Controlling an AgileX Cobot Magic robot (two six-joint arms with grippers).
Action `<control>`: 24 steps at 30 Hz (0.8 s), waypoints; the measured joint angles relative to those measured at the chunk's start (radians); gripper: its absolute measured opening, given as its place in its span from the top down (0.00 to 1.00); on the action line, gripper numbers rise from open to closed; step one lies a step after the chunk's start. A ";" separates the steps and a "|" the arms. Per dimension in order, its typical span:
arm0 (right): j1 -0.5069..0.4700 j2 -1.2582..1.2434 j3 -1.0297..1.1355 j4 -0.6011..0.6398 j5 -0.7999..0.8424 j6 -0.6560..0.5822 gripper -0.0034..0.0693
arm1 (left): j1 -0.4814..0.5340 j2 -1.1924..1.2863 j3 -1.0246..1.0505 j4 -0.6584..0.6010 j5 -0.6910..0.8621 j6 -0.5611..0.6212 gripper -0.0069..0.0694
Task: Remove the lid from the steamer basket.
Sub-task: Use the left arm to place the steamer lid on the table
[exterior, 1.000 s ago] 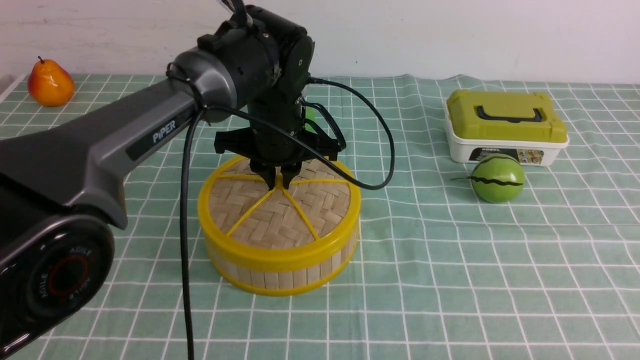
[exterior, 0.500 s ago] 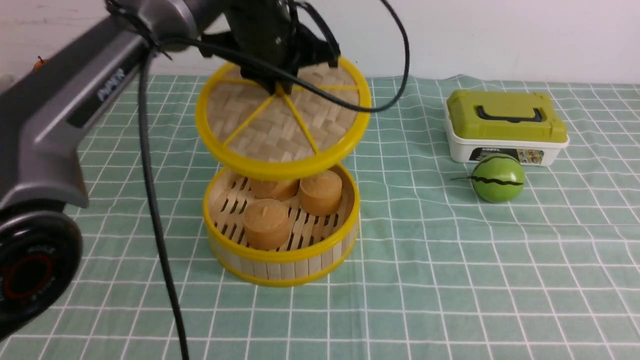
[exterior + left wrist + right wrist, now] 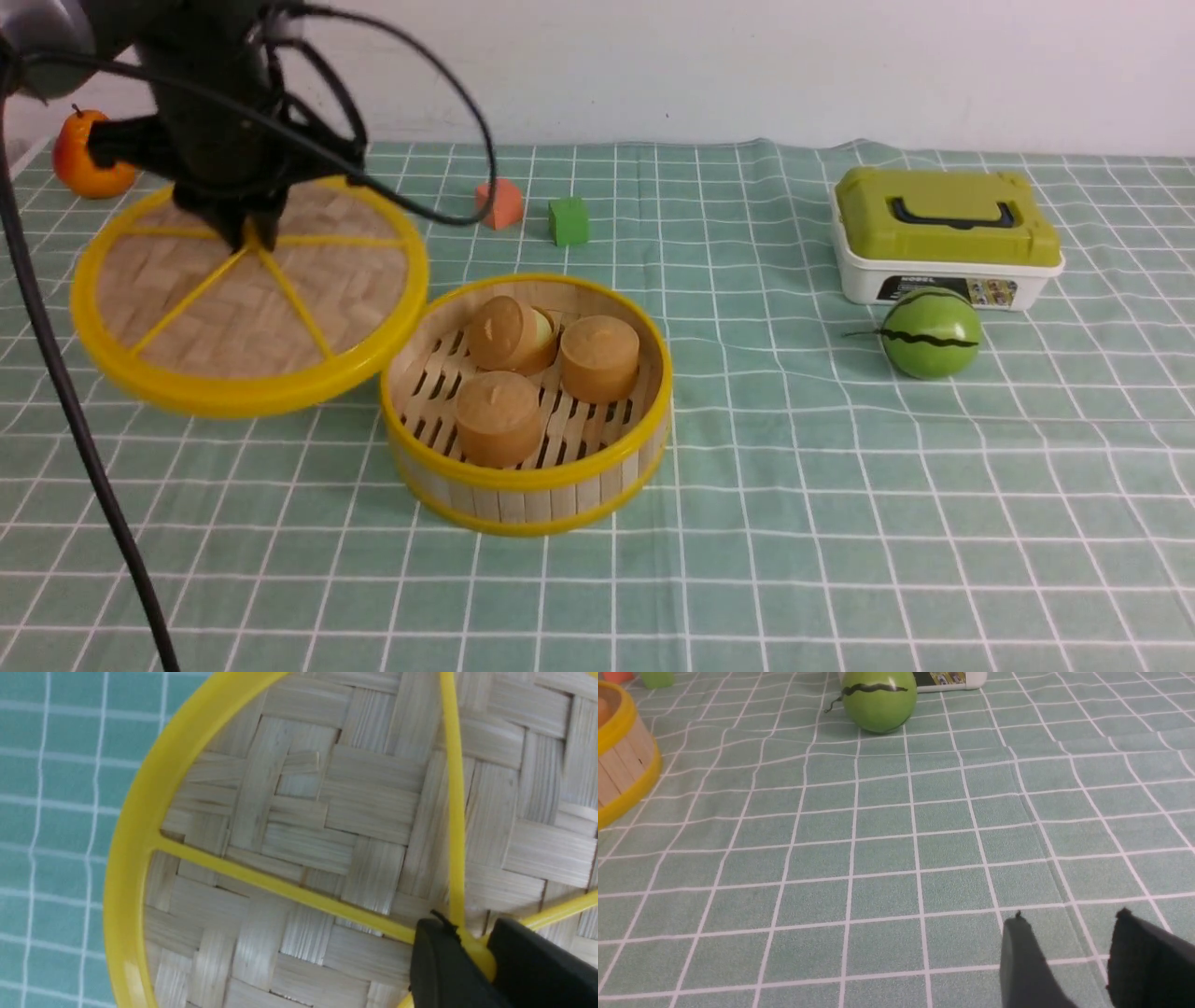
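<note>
The left gripper [image 3: 250,233] has its jaws pinched on the small yellow knob [image 3: 479,957] at the middle of the lid [image 3: 252,289], where the thin yellow spokes meet. The right gripper [image 3: 1064,956] has its jaws spread, with a strip of green cloth [image 3: 887,858] visible between the fingers and nothing held in them (the front view does not take it in).

Nearest, the cloth, green with a grid of white lines, covers the table. Beyond that bare stretch, left of centre, stands the basket [image 3: 527,499], uncovered. Its rims are yellow and its wall is of pale upright slats. On its slatted floor sit three brown pieces: a near one [image 3: 499,418], one at the right [image 3: 599,358], and a far one [image 3: 509,334] (this last with a paler patch on its right side).

The lid is off the basket, held at the left of the scene, its woven tan face showing inside a thick yellow rim. Its right edge comes close to the basket's left rim in the front view (whether they touch, one cannot tell).

Farther back on the right lies a green ball [image 3: 930,333] with dark wavy stripes, just in front of a white box [image 3: 943,271] with a green lid and black handle. Behind the basket are a green block [image 3: 569,222] and, farther left, a red block [image 3: 500,203]. At the far left is an orange-red pear [image 3: 91,159], partly hidden by the arm.
</note>
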 joint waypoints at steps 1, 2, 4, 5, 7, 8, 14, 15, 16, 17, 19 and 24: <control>0.000 0.000 0.000 0.000 0.000 0.000 0.62 | 0.018 0.006 0.028 0.002 -0.007 -0.010 0.76; 0.000 0.000 0.000 0.000 0.000 0.000 0.62 | 0.038 0.011 0.059 0.003 -0.023 -0.023 0.76; 0.000 0.000 0.000 0.000 0.000 0.000 0.62 | 0.064 0.018 0.098 0.003 -0.059 -0.045 0.76; 0.000 0.000 0.000 0.000 0.000 0.000 0.62 | 0.089 0.024 0.129 0.003 -0.093 -0.065 0.76; 0.000 0.000 0.000 0.000 0.000 0.000 0.62 | 0.112 0.035 0.156 0.003 -0.139 -0.082 0.76; 0.000 0.000 0.000 0.000 0.000 0.000 0.62 | 0.120 0.040 0.164 0.003 -0.151 -0.086 0.76; 0.000 0.000 0.000 0.000 0.000 0.000 0.62 | 0.140 0.084 0.171 -0.035 -0.165 -0.107 0.76; 0.000 0.000 0.000 0.000 0.000 0.000 0.62 | 0.140 0.088 0.171 -0.043 -0.167 -0.107 0.76; 0.000 0.000 0.000 0.000 0.000 0.000 0.62 | 0.140 0.098 0.171 -0.066 -0.177 -0.107 0.76; 0.000 0.000 0.000 0.000 0.000 0.000 0.62 | 0.140 0.104 0.171 -0.095 -0.188 -0.108 0.76; 0.000 0.000 0.000 0.000 0.000 0.000 0.62 | 0.140 0.110 0.171 -0.122 -0.207 -0.108 0.76; 0.000 0.000 0.000 0.000 0.000 0.000 0.62 | 0.139 0.114 0.171 -0.140 -0.225 -0.119 0.75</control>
